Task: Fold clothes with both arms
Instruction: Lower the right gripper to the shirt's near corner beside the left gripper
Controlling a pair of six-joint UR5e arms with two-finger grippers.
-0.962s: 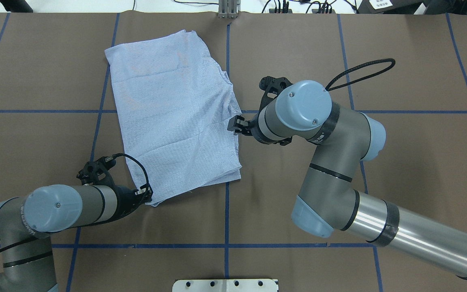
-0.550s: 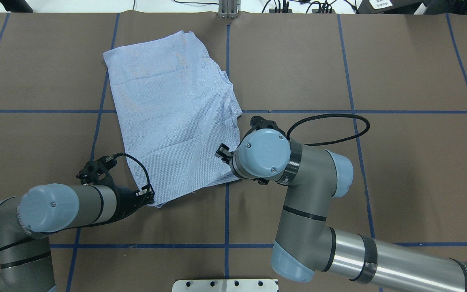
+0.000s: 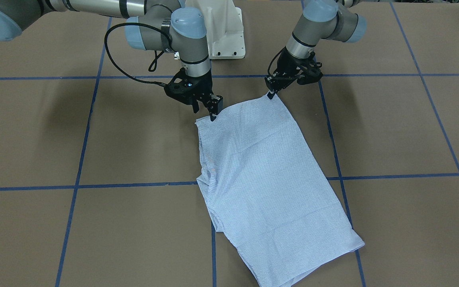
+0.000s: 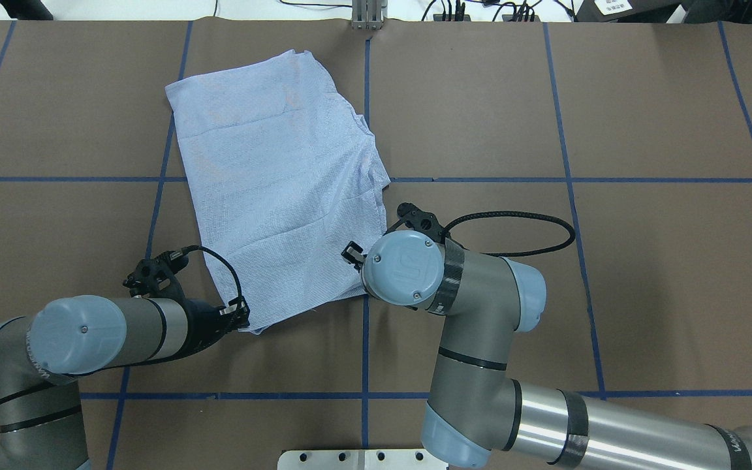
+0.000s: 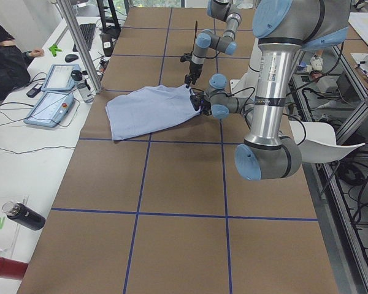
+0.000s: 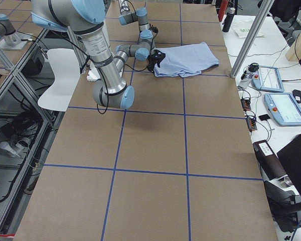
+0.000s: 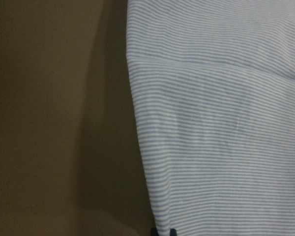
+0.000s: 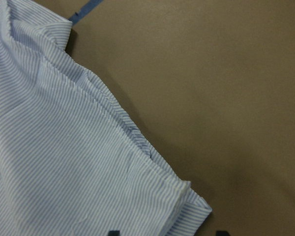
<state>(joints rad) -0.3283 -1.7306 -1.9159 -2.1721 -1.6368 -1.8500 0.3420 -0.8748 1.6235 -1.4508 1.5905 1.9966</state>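
Blue-white striped shirt (image 3: 269,179) lies flat, long axis running fwd from my tips: L gripper (image 3: 271,95) pinching one near corner, R gripper (image 3: 212,115) spread wide astride the other.

Overhead, front, side, close wrist views; shirt (image 4: 271,189) shared

No legible text, labels or numbers visible on the shirt

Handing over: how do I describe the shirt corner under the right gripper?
On the brown table lies one folded striped shirt. Along its edge nearest the robot's base are two corners. This corner has stacked layers under the open right gripper; the left gripper pinches the other.
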